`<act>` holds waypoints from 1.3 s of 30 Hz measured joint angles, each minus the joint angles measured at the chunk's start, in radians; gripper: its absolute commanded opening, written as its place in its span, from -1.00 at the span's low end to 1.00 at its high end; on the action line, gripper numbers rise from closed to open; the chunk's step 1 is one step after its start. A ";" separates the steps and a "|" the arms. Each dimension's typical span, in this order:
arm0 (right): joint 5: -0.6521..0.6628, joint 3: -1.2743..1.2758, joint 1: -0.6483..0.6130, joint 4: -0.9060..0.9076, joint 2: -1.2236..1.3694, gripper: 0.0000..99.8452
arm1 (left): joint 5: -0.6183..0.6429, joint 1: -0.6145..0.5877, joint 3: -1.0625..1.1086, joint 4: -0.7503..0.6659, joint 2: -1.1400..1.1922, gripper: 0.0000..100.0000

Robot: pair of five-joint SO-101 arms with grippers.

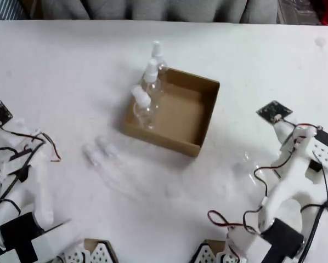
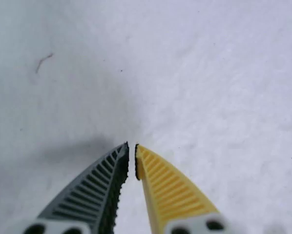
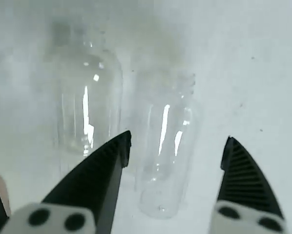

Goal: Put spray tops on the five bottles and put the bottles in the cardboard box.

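Your bench white, grey fabric beyond far edge. Left claw closed, empty; right claw wide over lying bottles.

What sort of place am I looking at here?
Probably a robotics lab or hobby workbench: a white table with two small arms trailing loose wires, and a cardboard box holding spray bottles.

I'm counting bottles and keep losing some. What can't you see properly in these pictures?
- High view: clear bottles lying on the white table fade into it; number unsure.
- High view: the three capped bottles have clear bases that blend into the cardboard box wall; inside or not, unclear.
- Right wrist view: one bottle has a blurred far end; top or none, unclear.
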 measured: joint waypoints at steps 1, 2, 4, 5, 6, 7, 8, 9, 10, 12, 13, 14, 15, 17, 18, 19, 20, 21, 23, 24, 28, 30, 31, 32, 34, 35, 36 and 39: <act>0.023 0.000 0.017 0.011 -0.008 -0.50 | 0.000 0.000 0.000 0.000 0.000 -0.96; 0.051 0.000 0.034 0.018 -0.012 -0.50 | 0.000 0.000 0.000 0.000 0.000 -0.96; 0.121 0.026 0.063 0.021 -0.015 -0.50 | 0.000 0.000 0.000 0.000 0.000 -0.96; 0.161 0.046 0.074 0.023 -0.017 -0.50 | 0.000 0.000 0.000 0.000 0.000 -0.96; 0.199 0.066 0.081 0.023 -0.018 -0.50 | 0.000 0.000 0.000 0.000 0.000 -0.96; 0.232 0.083 0.086 0.023 -0.018 -0.50 | 0.000 0.000 0.000 0.000 0.000 -0.96; 0.247 0.097 0.086 0.015 -0.018 -0.50 | 0.000 0.000 0.000 0.000 0.000 -0.96; 0.249 0.106 0.086 -0.002 -0.018 -0.50 | 0.000 0.000 0.000 0.000 0.000 -0.96; 0.249 0.114 0.086 -0.023 -0.018 -0.50 | 0.000 0.000 0.000 0.000 0.000 -0.96; 0.230 0.126 0.087 -0.069 -0.018 -0.50 | 0.000 0.000 0.000 0.000 0.000 -0.96; 0.221 0.133 0.087 -0.094 -0.018 -0.50 | 0.000 0.000 0.000 0.000 0.000 -0.96; 0.213 0.140 0.087 -0.112 -0.018 -0.50 | 0.000 0.000 0.000 0.000 0.000 -0.96; 0.209 0.144 0.087 -0.129 -0.018 -0.50 | 0.000 0.000 0.000 0.000 0.000 -0.96; 0.206 0.147 0.087 -0.152 -0.018 -0.50 | -0.002 0.000 0.000 0.000 0.000 -0.96; 0.206 0.147 0.087 -0.160 -0.018 -0.50 | -0.002 0.000 0.000 0.000 0.000 -0.96; 0.206 0.147 0.087 -0.166 -0.018 -0.50 | -0.002 0.000 0.000 0.000 0.000 -0.96; 0.206 0.147 0.087 -0.167 -0.018 -0.50 | -0.002 0.000 0.000 0.000 0.000 -0.96; 0.206 0.147 0.087 -0.170 -0.018 -0.50 | -0.002 0.000 0.000 0.000 0.000 -0.96; 0.204 0.147 0.087 -0.170 -0.018 -0.50 | -0.002 0.000 0.000 0.000 0.000 -0.96; 0.195 0.152 0.087 -0.175 -0.018 -0.50 | -0.002 0.000 0.000 0.000 0.000 -0.96; 0.155 0.170 0.087 -0.230 0.002 -0.50 | -0.002 0.000 0.000 0.000 0.000 -0.96; 0.143 0.170 0.087 -0.265 0.041 -0.50 | -0.002 0.000 0.000 0.000 0.000 -0.96; 0.140 0.170 0.087 -0.281 0.063 -0.50 | -0.002 0.000 0.000 0.000 0.000 -0.96; 0.138 0.170 0.087 -0.295 0.080 -0.50 | -0.002 0.000 0.000 0.000 0.000 -0.96; 0.135 0.172 0.087 -0.318 0.115 -0.50 | -0.002 0.000 0.000 0.000 0.000 -0.96; 0.135 0.172 0.087 -0.325 0.127 -0.50 | -0.002 0.000 0.000 0.000 0.000 -0.96; 0.135 0.172 0.087 -0.328 0.133 -0.50 | -0.002 0.000 0.000 0.000 0.000 -0.96; 0.135 0.172 0.087 -0.333 0.146 -0.51 | -0.002 0.000 0.000 0.000 0.000 -0.96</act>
